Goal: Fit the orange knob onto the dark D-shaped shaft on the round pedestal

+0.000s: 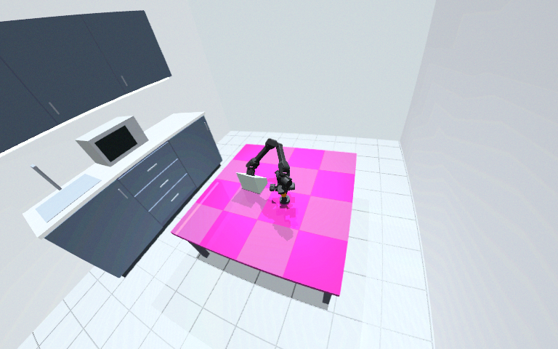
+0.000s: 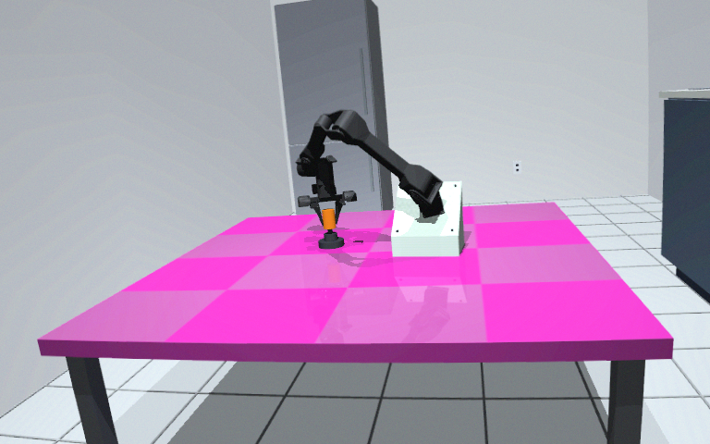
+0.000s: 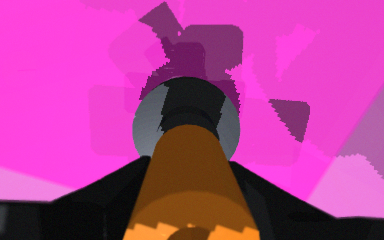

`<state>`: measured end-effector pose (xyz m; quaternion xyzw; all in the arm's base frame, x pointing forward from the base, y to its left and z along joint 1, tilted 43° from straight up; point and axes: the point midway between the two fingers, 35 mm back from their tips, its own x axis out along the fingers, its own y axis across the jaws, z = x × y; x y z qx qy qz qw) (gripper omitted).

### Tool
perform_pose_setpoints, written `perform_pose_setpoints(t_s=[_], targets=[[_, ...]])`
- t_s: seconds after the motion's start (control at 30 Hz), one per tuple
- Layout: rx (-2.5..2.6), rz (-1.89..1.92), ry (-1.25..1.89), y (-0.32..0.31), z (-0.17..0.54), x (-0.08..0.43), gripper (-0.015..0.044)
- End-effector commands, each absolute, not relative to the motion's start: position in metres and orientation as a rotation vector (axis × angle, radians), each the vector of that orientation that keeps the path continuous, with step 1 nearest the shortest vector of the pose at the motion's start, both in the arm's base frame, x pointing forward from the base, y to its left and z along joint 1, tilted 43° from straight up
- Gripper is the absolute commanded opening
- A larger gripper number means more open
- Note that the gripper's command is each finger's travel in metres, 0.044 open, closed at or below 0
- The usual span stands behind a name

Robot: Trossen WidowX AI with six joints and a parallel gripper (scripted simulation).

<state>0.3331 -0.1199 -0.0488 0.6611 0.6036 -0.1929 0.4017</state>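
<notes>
Room, from the top view: grey-blue cupboards and a counter stand left of a checkered pink table (image 1: 312, 259) (image 2: 413, 314) (image 3: 39, 100); pale tiles run all round it.
Arm, from the top: it arches from a pale wedge-shaped base (image 1: 251, 183) (image 2: 424, 245) and reaches down over the round pedestal (image 1: 285, 201) (image 2: 331, 242) (image 3: 146, 120).
Knob, from the top: only a scrap of the orange knob (image 1: 283, 195) (image 2: 328, 218) (image 3: 189, 165) peeps out beneath the arm.
Fingers, exterior view: the fingers (image 1: 283, 193) (image 2: 329, 215) pinch the knob from both sides, and it looks nearly upright to me.
Gap, exterior: a short dark stretch shows between knob and pedestal, so the knob isn't down yet.
Fit, wrist view: the knob's lower end overlaps the pedestal in the picture; whether the hole has taken the shaft, I cannot tell.
Step in hand: finding the flat-to-flat match over the shaft, I'd judge, with seating and release still to do.
Next move: turn the knob slowly under light downward pressure, keeping it centred; once it drops, push it fully down, then let go.
</notes>
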Motion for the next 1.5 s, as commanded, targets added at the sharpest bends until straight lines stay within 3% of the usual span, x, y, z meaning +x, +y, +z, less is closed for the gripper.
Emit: perform_pose_setpoints(t_s=[0.0,1.47], targets=[[1.674,-0.489,1.525,-0.1191,-0.0496,0.3336,0.0000],[1.832,-0.668,1.516,-0.1193,-0.0489,0.3333,0.0000]])
